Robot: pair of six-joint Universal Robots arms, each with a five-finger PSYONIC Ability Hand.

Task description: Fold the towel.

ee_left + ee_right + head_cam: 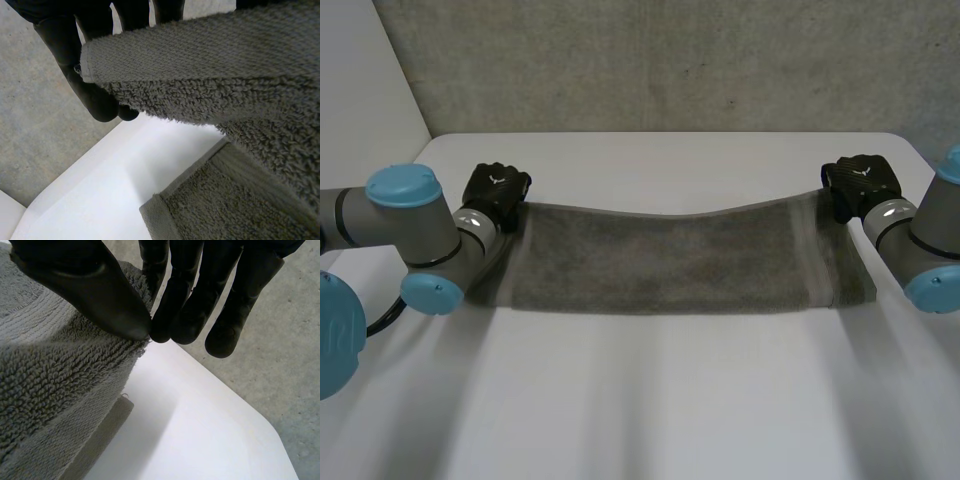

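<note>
- Left hand (pixel 495 190): I see its fingers closed narrow on the far left corner of the towel (pixel 670 260). In its wrist view the left hand (pixel 95 95) has its dark fingers straight down behind the corner, and the hemmed tip of the towel (pixel 225 65) sits right at the fingertips.
- Right hand (pixel 860 182): it's pinching the far right corner. In its wrist view the right hand (pixel 100 295) has its thumb pressed tip to tip against the nearest finger, with the towel (pixel 50 380) nipped between them. The other fingers hang straight beside the pinch and touch nothing that I can see.
- Towel position: the far edge is lifted off the table (pixel 640 400) and stretched from one set of fingertips to the other, sagging a little in the middle.
- From both pinches the cloth drops away, and its near hemmed edge lies on the white surface below the fingers.
- Long axis: it runs straight across from hand to hand. The short sides slope down from each hand toward me.
- Count: one grey towel, two hands, each on its own corner.
</note>
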